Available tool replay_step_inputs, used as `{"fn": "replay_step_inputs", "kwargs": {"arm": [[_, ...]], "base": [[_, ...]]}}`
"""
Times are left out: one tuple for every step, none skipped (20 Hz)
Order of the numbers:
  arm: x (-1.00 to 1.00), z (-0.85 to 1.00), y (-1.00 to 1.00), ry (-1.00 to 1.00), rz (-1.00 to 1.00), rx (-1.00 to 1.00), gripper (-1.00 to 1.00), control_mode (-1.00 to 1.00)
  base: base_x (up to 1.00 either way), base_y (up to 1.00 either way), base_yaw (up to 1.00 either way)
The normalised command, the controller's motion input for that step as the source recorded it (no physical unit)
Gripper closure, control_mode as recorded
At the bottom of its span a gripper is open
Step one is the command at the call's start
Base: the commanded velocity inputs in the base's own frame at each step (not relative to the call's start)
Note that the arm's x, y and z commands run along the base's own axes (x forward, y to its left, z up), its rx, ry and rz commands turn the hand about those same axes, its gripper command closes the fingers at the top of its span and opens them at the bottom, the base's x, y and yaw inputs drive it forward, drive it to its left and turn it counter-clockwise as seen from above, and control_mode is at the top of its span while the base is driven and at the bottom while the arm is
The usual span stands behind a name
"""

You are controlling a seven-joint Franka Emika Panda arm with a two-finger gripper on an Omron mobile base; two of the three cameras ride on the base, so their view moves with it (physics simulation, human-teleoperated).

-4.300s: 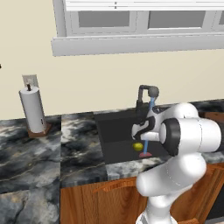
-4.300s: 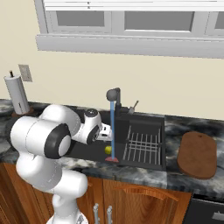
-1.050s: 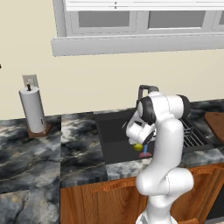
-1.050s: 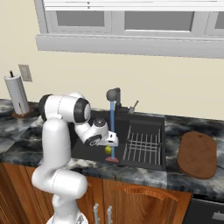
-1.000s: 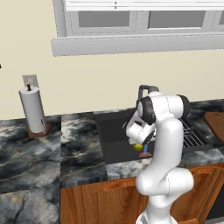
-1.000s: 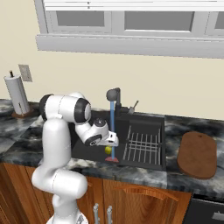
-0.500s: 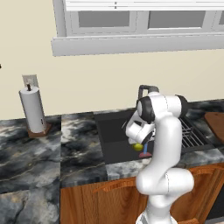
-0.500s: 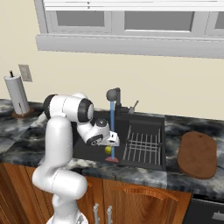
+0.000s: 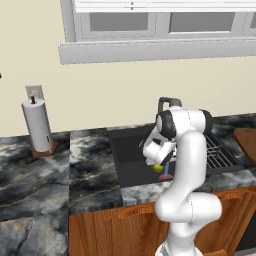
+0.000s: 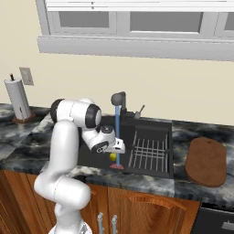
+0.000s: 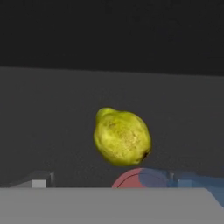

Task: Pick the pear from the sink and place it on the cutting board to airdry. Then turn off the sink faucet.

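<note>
The pear [image 11: 122, 136] is a small yellow-green fruit lying on the dark floor of the sink [image 9: 129, 156], right beside the thin blue stream [image 10: 117, 137] that pours from the sink faucet [image 10: 119, 98]. My gripper [image 10: 114, 147] hangs low in the basin just above the pear [image 10: 113, 156], pointing down at it. Its fingertips [image 11: 38, 180] stand wide apart at the bottom of the hand view, open, with nothing between them. The reddish-brown cutting board [image 10: 206, 161] lies on the counter to the right of the sink. The pear [image 9: 158, 168] also peeks out under the hand in the left base view.
A wire rack [image 10: 148, 151] fills the right half of the basin. A pinkish-red drain spot [image 11: 131, 178] sits just beside the pear. A paper-towel roll [image 9: 37, 125] stands on the marbled counter at the far left. The windowsill runs above the faucet.
Since four seconds ago the arm has straightened up over the sink and the hand has come down toward the pear. Over the last second it has hardly moved.
</note>
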Motion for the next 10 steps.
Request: {"fn": "replay_step_inputs", "kwargs": {"arm": [[0.08,-0.17,0.00,0.00,0.00,0.00,-1.00,-1.00],[0.08,-0.16,0.00,0.00,0.00,0.00,-1.00,-1.00],[0.08,-0.16,0.00,0.00,0.00,0.00,-1.00,-1.00],[0.08,-0.14,0.00,0.00,0.00,0.00,-1.00,-1.00],[0.07,-0.14,0.00,0.00,0.00,0.00,-1.00,-1.00],[0.08,-0.14,0.00,0.00,0.00,0.00,-1.00,-1.00],[0.08,-0.14,0.00,0.00,0.00,0.00,-1.00,-1.00],[0.08,-0.13,0.00,0.00,0.00,0.00,-1.00,-1.00],[0.09,-0.13,0.00,0.00,0.00,0.00,-1.00,-1.00],[0.09,-0.13,0.00,0.00,0.00,0.00,-1.00,-1.00]], "base": [[0.00,0.00,0.00],[0.00,0.00,0.00],[0.00,0.00,0.00],[0.00,0.00,0.00],[0.00,0.00,0.00],[0.00,0.00,0.00],[0.00,0.00,0.00],[0.00,0.00,0.00],[0.00,0.00,0.00],[0.00,0.00,0.00]]}}
